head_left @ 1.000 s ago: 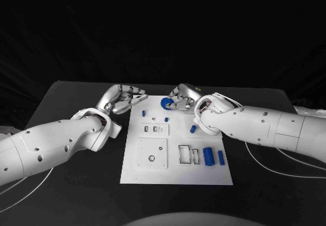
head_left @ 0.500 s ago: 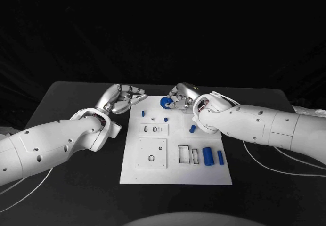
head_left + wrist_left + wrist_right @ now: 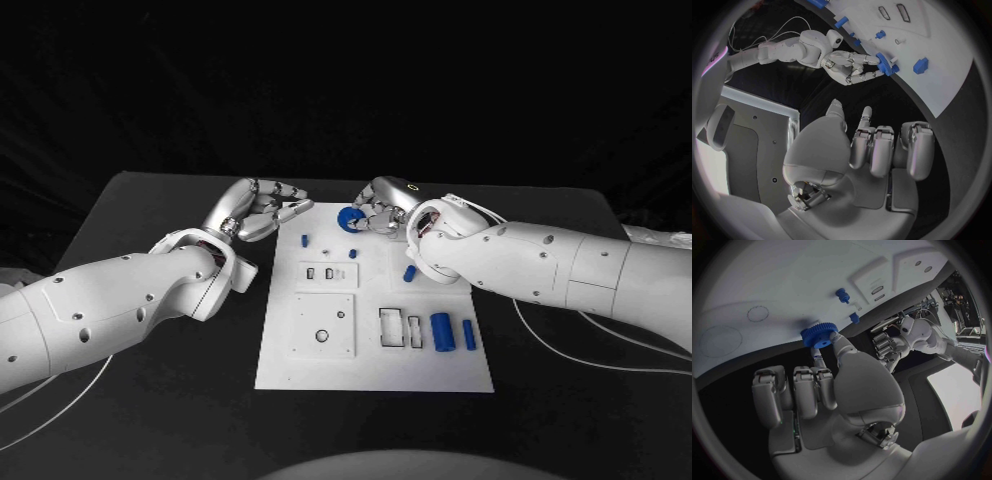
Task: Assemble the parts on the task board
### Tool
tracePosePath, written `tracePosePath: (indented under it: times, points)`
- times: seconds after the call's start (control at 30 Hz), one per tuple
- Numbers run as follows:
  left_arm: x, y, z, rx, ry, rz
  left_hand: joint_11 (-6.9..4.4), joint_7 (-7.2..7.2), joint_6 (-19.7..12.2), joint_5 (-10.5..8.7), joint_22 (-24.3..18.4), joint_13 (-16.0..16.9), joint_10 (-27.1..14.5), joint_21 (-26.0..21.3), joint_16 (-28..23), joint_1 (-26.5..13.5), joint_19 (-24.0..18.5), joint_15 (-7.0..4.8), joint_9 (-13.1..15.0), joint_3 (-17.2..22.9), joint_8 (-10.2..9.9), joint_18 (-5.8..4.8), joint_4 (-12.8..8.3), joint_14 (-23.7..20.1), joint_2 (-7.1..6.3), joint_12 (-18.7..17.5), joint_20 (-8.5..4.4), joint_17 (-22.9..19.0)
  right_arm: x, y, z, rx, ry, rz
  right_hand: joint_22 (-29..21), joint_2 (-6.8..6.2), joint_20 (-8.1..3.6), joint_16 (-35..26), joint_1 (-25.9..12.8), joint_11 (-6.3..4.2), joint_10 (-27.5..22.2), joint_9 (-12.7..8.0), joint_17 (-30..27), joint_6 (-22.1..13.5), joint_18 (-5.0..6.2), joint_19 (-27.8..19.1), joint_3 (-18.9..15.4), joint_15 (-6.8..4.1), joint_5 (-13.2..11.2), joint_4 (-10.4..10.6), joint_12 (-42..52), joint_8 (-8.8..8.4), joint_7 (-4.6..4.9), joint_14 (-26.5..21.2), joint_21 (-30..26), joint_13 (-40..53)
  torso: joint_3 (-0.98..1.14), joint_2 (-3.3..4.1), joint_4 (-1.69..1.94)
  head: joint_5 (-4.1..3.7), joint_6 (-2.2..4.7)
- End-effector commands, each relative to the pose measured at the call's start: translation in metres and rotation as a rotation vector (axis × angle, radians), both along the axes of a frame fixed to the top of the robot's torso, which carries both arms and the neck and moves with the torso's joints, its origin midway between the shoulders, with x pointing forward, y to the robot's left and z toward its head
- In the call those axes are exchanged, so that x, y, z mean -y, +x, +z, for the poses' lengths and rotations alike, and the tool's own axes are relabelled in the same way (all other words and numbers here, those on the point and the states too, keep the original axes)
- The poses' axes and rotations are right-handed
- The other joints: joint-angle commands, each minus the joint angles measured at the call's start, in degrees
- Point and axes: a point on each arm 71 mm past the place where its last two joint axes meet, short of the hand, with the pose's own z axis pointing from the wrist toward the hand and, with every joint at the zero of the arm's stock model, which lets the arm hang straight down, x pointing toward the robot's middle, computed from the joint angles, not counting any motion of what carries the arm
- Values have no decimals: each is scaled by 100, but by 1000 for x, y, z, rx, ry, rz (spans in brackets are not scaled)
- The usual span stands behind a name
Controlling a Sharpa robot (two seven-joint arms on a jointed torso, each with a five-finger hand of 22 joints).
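The white task board [image 3: 375, 372] lies in the middle of the black table. Over its far edge my right hand [image 3: 387, 212] pinches a blue gear [image 3: 348, 218] between thumb and a finger; the right wrist view shows that gear [image 3: 819, 335] at the fingertips above the board [image 3: 767, 280]. My left hand [image 3: 261, 210] hovers off the board's far left corner, fingers curled in, holding nothing. From the left wrist view, the left hand [image 3: 873, 150] faces the right hand [image 3: 848, 65] and the gear [image 3: 884, 64].
Small blue pegs [image 3: 304, 240] [image 3: 353, 253] [image 3: 410, 273] stand on the board's far half. Two blue cylinders [image 3: 443, 332] [image 3: 469, 335] lie at its right beside rectangular slots [image 3: 392, 328]. A square plate with holes [image 3: 323, 325] sits at the left. Black table [image 3: 144, 400] surrounds the board.
My right hand with the gear has edged slightly to the left. The left hand has not moved.
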Motion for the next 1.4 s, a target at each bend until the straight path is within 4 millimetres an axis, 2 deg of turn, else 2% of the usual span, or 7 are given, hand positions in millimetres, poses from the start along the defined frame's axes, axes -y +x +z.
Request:
tracePosePath:
  times: [0.03, 0.23, 0.4, 0.6, 1.4]
  points:
    - [2, -1, 1, 13, -3, -10, -37, 4, 7, 24, 1187, 1509, 606, -4, 15, -5, 98, -50, 6, -34, -32, -21, 2, 597, 44, 15, -37, 1509, -2, 0, -1, -7, -21, 15, 1508, 67, 25, 24, 3, 34, 589, 7, 1507, 156, -39, 600, 32, 50, -4, 5, 0, 2, -149, 597, 26, 1505, -5, 0, 8, -14, 12]
    - [3, -1, 1, 14, -3, -11, -38, 4, 9, 27, 1182, 1509, 606, -8, 15, 5, 89, -50, 6, -43, -39, -19, 2, 597, 64, 15, -38, 1509, -5, 1, -5, -8, -24, 15, 1508, 66, 24, 24, -3, 33, 589, 2, 1507, 147, -39, 600, 40, 48, -10, 8, 0, -7, -150, 597, 26, 1505, 1, 0, 10, -5, 16]
    - [3, -1, 1, 15, -4, -12, -38, 4, 9, 27, 1182, 1509, 606, -8, 15, 5, 89, -50, 6, -43, -39, -19, 2, 597, 64, 15, -38, 1509, -7, 2, -10, -3, -36, 16, 1508, 64, 23, 24, -9, 32, 589, -1, 1507, 138, -39, 600, 47, 46, -13, 10, 0, -14, -149, 597, 26, 1505, -5, 3, 11, 8, 36]
    - [2, -1, 1, 15, -3, -10, -38, 4, 9, 27, 1182, 1509, 606, -8, 15, 5, 89, -50, 6, -43, -39, -19, 2, 597, 64, 15, -38, 1509, -8, 3, -12, -10, -47, 17, 1508, 63, 23, 24, -10, 32, 589, -3, 1507, 136, -39, 600, 48, 46, -14, 10, 0, -16, -149, 597, 26, 1505, -5, 1, -4, 32, 11]
    - [1, -1, 1, 15, -3, -9, -38, 4, 9, 27, 1182, 1509, 606, -8, 15, 5, 89, -50, 6, -43, -39, -19, 2, 597, 64, 15, -38, 1509, -9, -3, -15, -30, -47, 28, 1508, 18, 17, 24, -41, 17, 589, -32, 1507, 61, -39, 600, 85, 37, -60, 10, 0, -49, -167, 597, 26, 1505, 1, -5, -4, 9, -16]
